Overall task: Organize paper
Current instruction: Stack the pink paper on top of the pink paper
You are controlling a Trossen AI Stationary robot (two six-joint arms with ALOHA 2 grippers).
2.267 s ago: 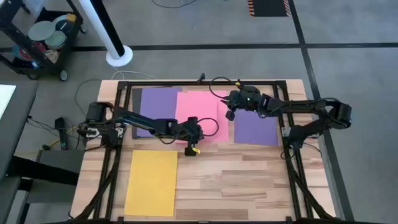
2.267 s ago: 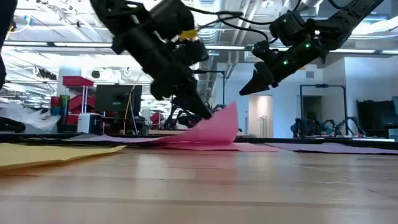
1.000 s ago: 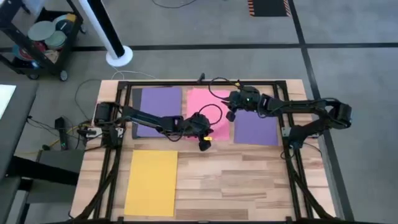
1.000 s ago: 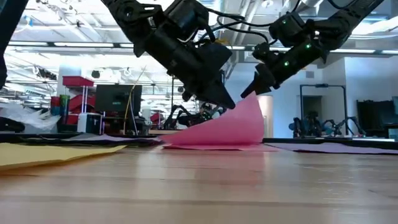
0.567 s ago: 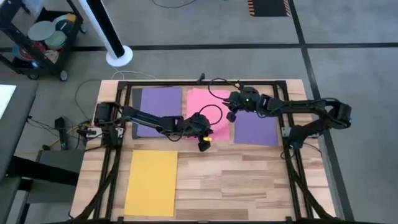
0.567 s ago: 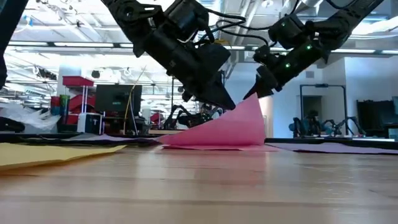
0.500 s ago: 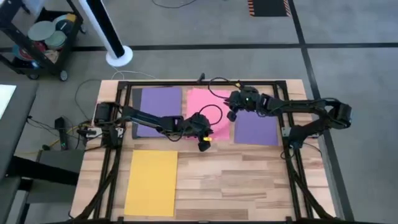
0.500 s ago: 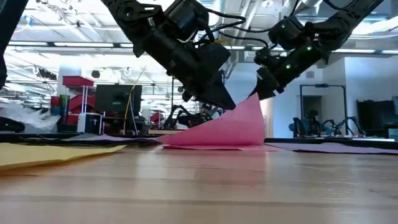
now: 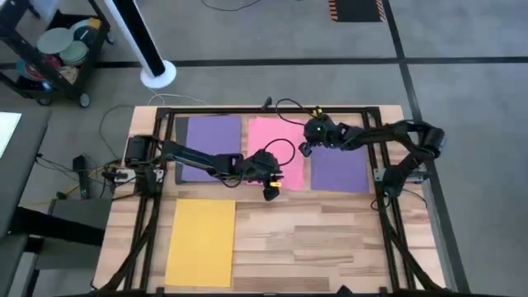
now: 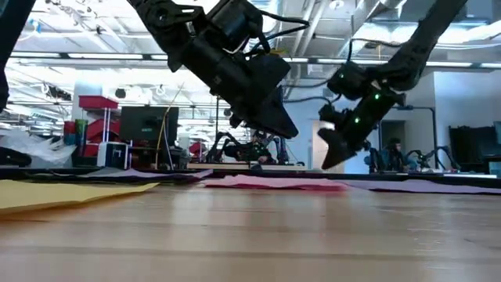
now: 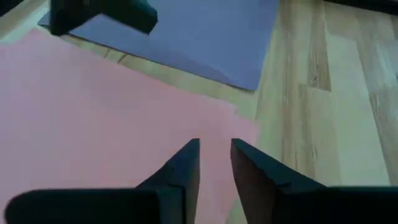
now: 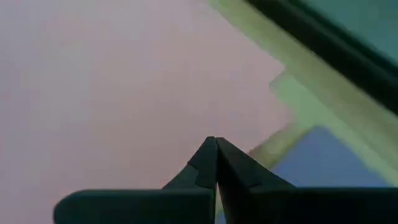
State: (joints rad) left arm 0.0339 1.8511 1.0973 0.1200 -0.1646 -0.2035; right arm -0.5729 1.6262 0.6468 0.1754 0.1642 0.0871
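Observation:
The pink sheet (image 9: pixel 272 147) lies flat on the table between two purple sheets (image 9: pixel 213 144) (image 9: pixel 338 169); in the low view the pink sheet (image 10: pixel 270 182) is a thin strip. A yellow sheet (image 9: pixel 200 241) lies near the front left. My left gripper (image 9: pixel 274 188) (image 11: pixel 215 163) hangs open over the pink sheet's near right corner (image 11: pixel 245 127), with nothing between its fingers. My right gripper (image 9: pixel 304 149) (image 12: pixel 215 149) is shut, its tips low over the pink sheet (image 12: pixel 93 81) near its far right corner. My right gripper's shut fingertips (image 10: pixel 329 163) point down at the pink sheet close to its right edge. Whether they touch the sheet I cannot tell.
A black strip (image 9: pixel 179 148) shows along the left purple sheet's left side. The dark frame rails (image 9: pixel 379 140) run along the table's sides and far edge. Bare wood (image 9: pixel 313 239) lies to the right of the yellow sheet.
The pink sheet's near right corner, raised at my left gripper a second ago, has dropped, and the whole sheet lies flat. My right gripper has gone down toward the pink sheet and slightly toward the far edge. My left gripper has stayed where it was.

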